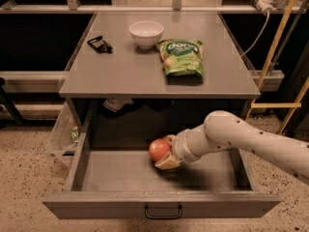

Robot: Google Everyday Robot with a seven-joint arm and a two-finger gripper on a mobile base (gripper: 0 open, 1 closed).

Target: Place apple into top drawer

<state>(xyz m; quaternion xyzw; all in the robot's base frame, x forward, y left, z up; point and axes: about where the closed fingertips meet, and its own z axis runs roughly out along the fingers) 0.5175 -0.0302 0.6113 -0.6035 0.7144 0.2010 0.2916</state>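
Gripper: the gripper [163, 152] reached in from the right, inside the open top drawer [120, 170], with its fingers opening to let go of the apple [158, 149].
Apple: was over the drawer floor, near its middle; contact with the floor could not be judged.
Drawer: stood open, black handle [163, 211] at the front.
Tabletop [120, 76]: carried a white bowl [146, 33], a green snack bag [182, 58] and a small black packet [100, 44].

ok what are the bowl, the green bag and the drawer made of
Bowl: smooth, evenly white, probably glazed ceramic or plastic. Green bag: crinkled, glossy plastic film. Top drawer: flat matte grey, painted metal or laminate, unclear. The gripper is letting go of the apple inside it.
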